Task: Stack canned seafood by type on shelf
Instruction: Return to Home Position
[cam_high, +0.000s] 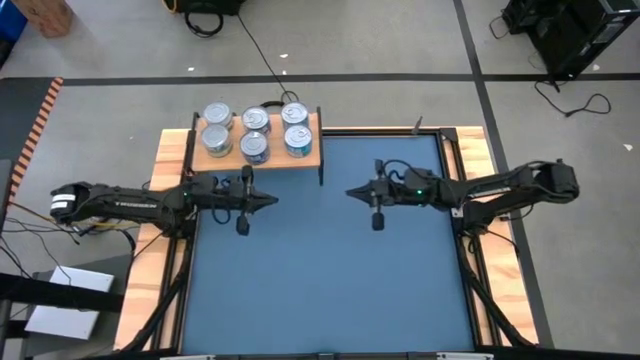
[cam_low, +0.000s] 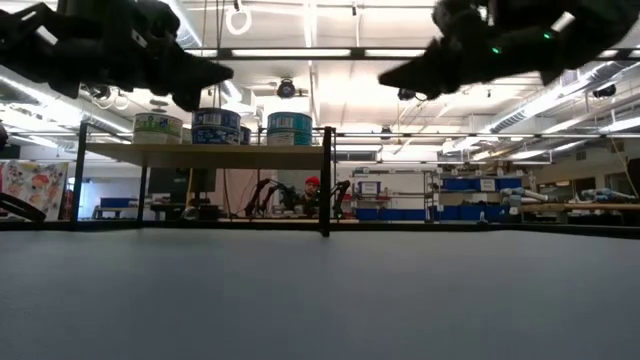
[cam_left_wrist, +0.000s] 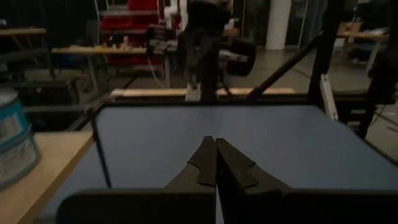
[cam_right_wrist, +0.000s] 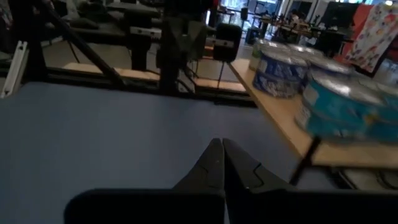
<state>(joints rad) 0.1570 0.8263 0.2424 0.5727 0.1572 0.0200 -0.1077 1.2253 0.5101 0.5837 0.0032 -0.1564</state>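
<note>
Scene: a blue bench (cam_high: 330, 270) seen from above, with two dark robot arms reaching in from either side.
Shelf: a light wooden shelf (cam_high: 232, 162) on thin black legs stands at the far left corner of the bench.
Canned seafood: the canned seafood (cam_high: 256, 120) is all on the shelf. Six silvery lids show from above, in two rows of three. How many tins lie under each lid cannot be told.
Types: in the low view, the front row reads as a green-and-white tin (cam_low: 158, 127), a blue tin (cam_low: 217, 125) and a teal tin (cam_low: 290, 127).
Orientation: every tin stands upright, lid up. The tins are round, so none points any way. The rows follow the shelf's long axis, which runs left to right along the bench's far edge.
Left end effector: the left end effector (cam_high: 270, 200) hangs above the bench, near the shelf's front edge, with its fingers pressed together on nothing.
Right end effector: the right end effector (cam_high: 352, 192) faces it across the middle, well apart from the shelf, also pressed together and empty.
Stage: stacking looks finished, and only the pull-back of the arms appears left.
Risk: the left arm lies close to the shelf front. A sideways swing on retreat could knock a leg or the board and topple tins.
</note>
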